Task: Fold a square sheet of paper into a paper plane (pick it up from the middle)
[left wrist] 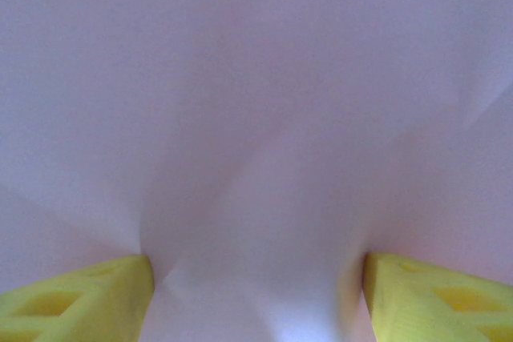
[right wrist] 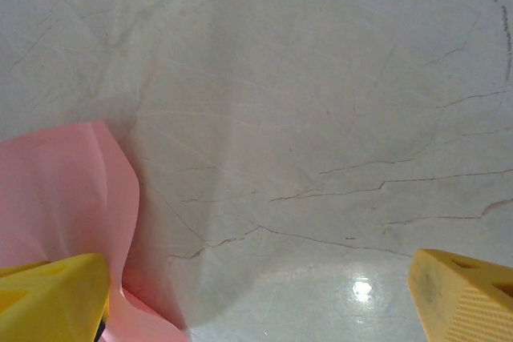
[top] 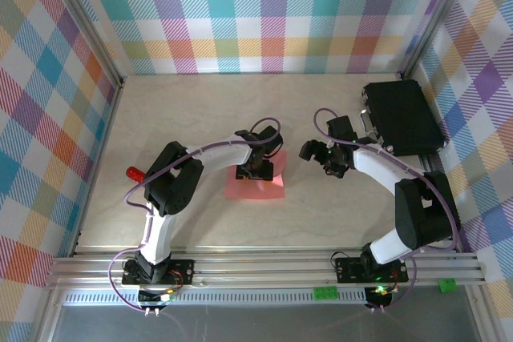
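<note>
The square sheet of paper (top: 258,188) is salmon-pink and lies in the middle of the table. My left gripper (top: 256,169) points down onto its middle. In the left wrist view the paper (left wrist: 256,118) is very close and buckles upward between the two yellow fingertips (left wrist: 80,298), which stand wide apart on it; the left gripper (left wrist: 256,302) is open. My right gripper (top: 321,154) hovers just right of the sheet. Its jaws (right wrist: 256,302) are open over bare table, and the paper's raised right edge (right wrist: 64,206) curls beside its left finger (right wrist: 48,298).
A black case (top: 403,116) lies at the back right, near the right arm's elbow. A small red object (top: 135,173) sits left of the left arm. Plaid walls (top: 264,14) close in three sides, and an aluminium rail (top: 264,266) runs along the near edge.
</note>
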